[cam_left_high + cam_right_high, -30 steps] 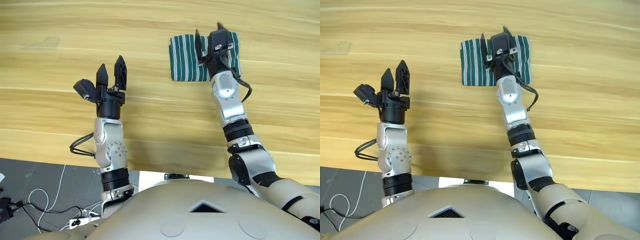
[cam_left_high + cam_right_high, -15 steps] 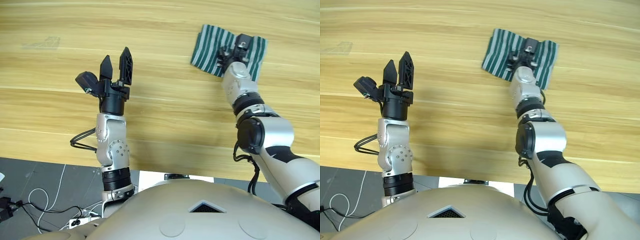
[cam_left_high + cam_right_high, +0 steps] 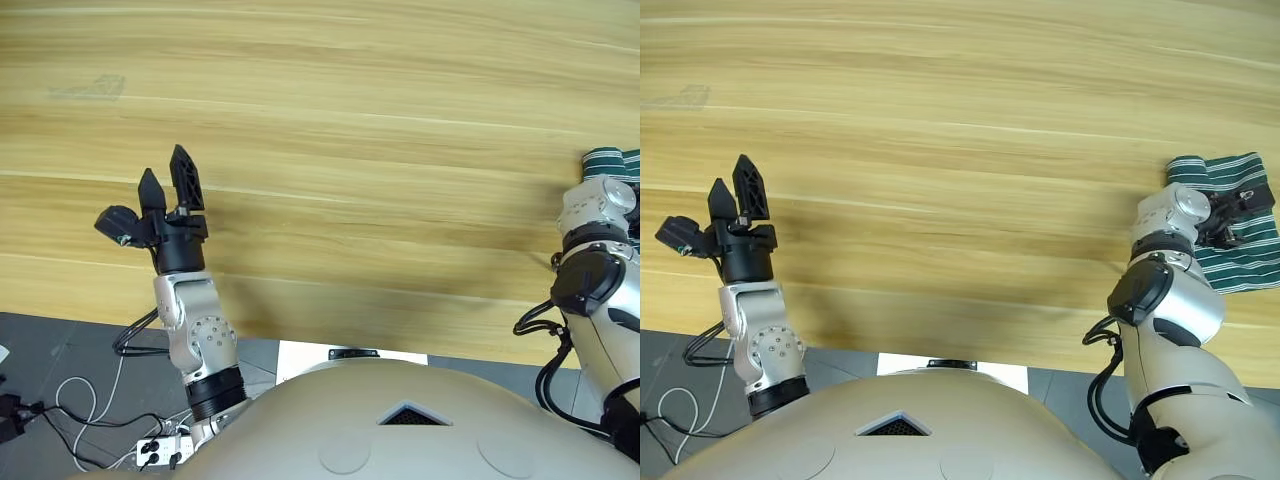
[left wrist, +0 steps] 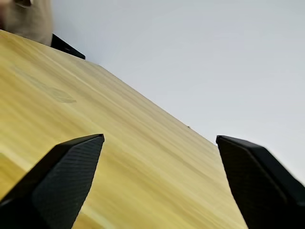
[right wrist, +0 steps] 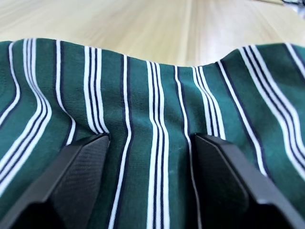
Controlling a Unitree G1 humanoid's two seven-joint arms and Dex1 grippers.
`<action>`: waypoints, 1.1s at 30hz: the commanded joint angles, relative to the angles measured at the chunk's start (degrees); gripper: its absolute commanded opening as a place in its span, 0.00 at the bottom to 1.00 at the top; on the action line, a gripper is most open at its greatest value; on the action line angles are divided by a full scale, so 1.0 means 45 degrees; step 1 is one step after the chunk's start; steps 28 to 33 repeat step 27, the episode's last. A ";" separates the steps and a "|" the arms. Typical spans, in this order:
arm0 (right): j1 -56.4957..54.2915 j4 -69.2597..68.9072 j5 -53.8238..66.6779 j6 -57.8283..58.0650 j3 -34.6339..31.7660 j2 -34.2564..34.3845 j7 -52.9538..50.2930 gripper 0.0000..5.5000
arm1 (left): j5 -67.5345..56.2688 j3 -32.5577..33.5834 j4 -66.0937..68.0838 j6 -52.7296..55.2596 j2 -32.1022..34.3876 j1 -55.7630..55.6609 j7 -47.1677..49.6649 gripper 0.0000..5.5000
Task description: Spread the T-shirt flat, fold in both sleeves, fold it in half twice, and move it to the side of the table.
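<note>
The T-shirt (image 3: 1252,258) is a small folded packet, dark green with white stripes, lying near the right end of the wooden table (image 3: 350,100). My right gripper (image 3: 1240,205) rests on top of it. In the right wrist view both black fingers (image 5: 81,176) press into the T-shirt (image 5: 152,86) a good way apart, with striped cloth spanning the gap around the right gripper (image 5: 150,138). My left gripper (image 3: 165,180) stands open and holds nothing, pointing up over the table's near left edge. The left wrist view shows the left gripper (image 4: 159,143) over bare wood.
The table's near edge runs beneath both arms. Beyond it, at the lower left, is grey floor with loose cables (image 3: 60,400). The T-shirt's edge (image 3: 605,158) lies close to the table's right end.
My right arm has swept the folded T-shirt from the middle back of the table to the right side. My left arm has drawn back and to the left, still open.
</note>
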 commanded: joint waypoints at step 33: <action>0.2713 -0.3419 -0.5850 -0.4848 0.7760 0.2802 0.6833 0.59 | 0.9562 -0.1709 1.0990 -0.5303 0.2356 -0.8180 0.5181 0.79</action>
